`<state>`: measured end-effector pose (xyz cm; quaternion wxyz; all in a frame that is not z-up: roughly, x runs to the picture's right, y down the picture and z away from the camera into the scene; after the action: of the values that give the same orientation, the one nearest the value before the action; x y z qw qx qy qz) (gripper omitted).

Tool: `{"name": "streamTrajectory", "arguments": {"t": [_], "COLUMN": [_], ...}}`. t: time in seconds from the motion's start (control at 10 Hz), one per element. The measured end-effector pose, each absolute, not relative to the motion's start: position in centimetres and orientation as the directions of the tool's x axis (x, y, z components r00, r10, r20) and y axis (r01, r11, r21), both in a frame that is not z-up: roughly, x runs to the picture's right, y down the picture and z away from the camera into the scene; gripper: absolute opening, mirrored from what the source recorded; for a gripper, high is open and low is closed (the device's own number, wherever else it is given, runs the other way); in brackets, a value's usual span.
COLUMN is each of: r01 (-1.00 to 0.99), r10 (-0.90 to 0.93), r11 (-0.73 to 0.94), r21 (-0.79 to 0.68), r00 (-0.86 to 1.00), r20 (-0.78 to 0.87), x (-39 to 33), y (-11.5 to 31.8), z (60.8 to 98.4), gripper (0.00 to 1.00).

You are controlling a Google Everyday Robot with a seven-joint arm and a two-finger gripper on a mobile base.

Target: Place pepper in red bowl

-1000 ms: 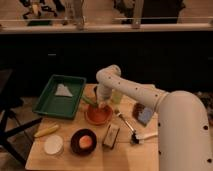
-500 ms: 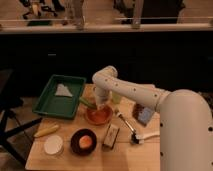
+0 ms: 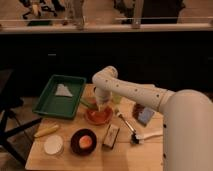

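The red bowl (image 3: 98, 117) sits on the wooden table (image 3: 65, 160), right of the green tray. My gripper (image 3: 102, 107) hangs from the white arm (image 3: 130, 92), pointing down just over the bowl's back rim. A small dark green elongated thing, apparently the pepper (image 3: 86, 103), lies by the bowl's left rear edge, just left of the gripper. I cannot tell whether the gripper touches it.
A green tray (image 3: 50, 102) with a white cloth (image 3: 63, 90) is at the left. A yellow elongated item (image 3: 46, 131), a white disc (image 3: 53, 145), and a dark bowl (image 3: 75, 145) holding an orange object (image 3: 85, 142) are in front. A packet (image 3: 111, 135), a brush (image 3: 129, 129) and a blue pouch (image 3: 145, 116) are to the right.
The arm's wrist has shifted slightly left and higher, bringing the gripper closer over the red bowl's rim. The dark green thing has moved slightly too; nothing else on the table has moved.
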<state>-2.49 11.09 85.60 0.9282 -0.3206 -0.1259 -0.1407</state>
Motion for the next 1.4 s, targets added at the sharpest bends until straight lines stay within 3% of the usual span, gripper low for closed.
{"name": "streamTrajectory", "arguments": {"t": [1.4], "r01": [0.249], "r10": [-0.118], "r11": [0.764], "r21": [-0.595], "r00": [0.961], "r20": [0.25], "x": [2.0], "y": [13.0], "z": [83.6], "gripper": [0.0]}}
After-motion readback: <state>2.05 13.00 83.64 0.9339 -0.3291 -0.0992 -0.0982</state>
